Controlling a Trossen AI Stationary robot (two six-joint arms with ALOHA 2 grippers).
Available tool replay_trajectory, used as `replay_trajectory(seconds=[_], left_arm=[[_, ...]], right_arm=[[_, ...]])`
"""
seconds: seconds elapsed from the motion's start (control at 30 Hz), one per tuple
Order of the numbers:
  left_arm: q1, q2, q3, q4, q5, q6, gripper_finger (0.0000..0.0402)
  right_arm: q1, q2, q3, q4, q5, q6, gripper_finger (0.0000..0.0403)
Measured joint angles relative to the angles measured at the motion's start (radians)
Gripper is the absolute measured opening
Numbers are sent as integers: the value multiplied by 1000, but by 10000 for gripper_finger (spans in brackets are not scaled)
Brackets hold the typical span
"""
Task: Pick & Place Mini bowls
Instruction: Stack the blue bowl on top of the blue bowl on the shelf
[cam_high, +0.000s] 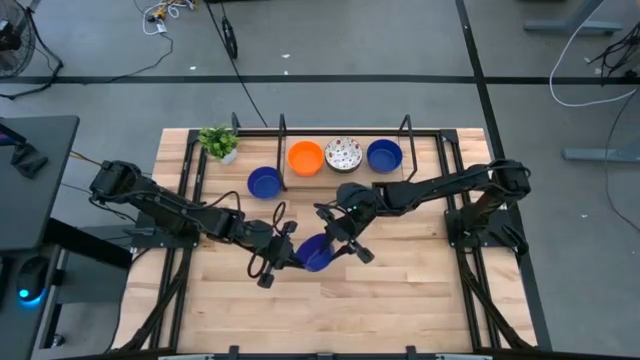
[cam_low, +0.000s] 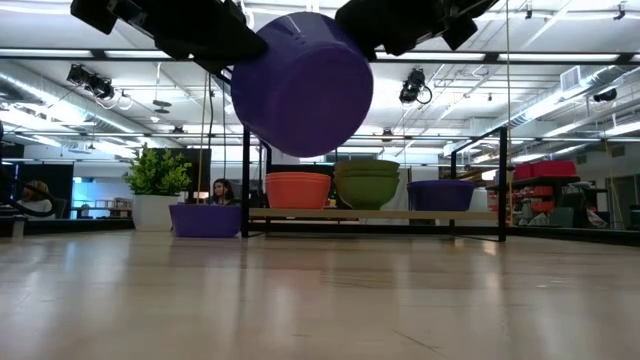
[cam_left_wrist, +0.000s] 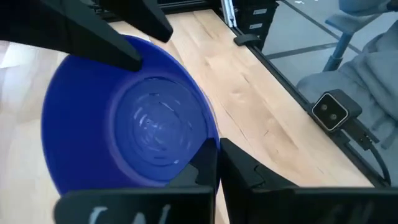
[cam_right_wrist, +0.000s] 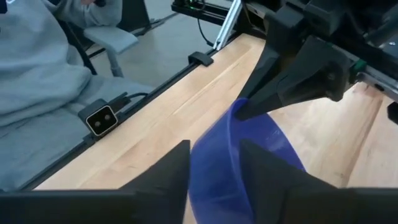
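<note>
A solid blue mini bowl hangs tilted in the air above the table's middle, between both grippers. My left gripper comes from the left and is shut on the bowl's rim. My right gripper comes from the right and is open. One of its fingers stands outside the bowl's opposite rim and the other inside. A second blue bowl sits on the table. An orange bowl, a white speckled bowl and a blue bowl stand on a low shelf. My left gripper pinches the blue bowl's rim, one finger inside the bowl and one outside its wall, coming slanted down from the table's left. The bowl is lifted clear and tilted. My right gripper straddles the opposite rim; I cannot tell whether it touches.
A black rack with the low shelf stands along the table's far side, and a small potted plant stands at its left end. A person in a grey sleeve sits past the table's near edge, by the low camera.
</note>
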Motion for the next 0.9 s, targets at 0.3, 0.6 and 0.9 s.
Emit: replay_trajectory(seconds=[0.3,0.6,0.9], left_arm=[[31,0,0,10,7,50,14],[37,-1,-1,87,-35,101,95],[34,-15,2,70,-204,13,184]], right_arm=[[22,-1,0,-26,10,-1,13],[118,-3,0,-119,233,-2,4],[271,-9,-20,-364,705,118,1]])
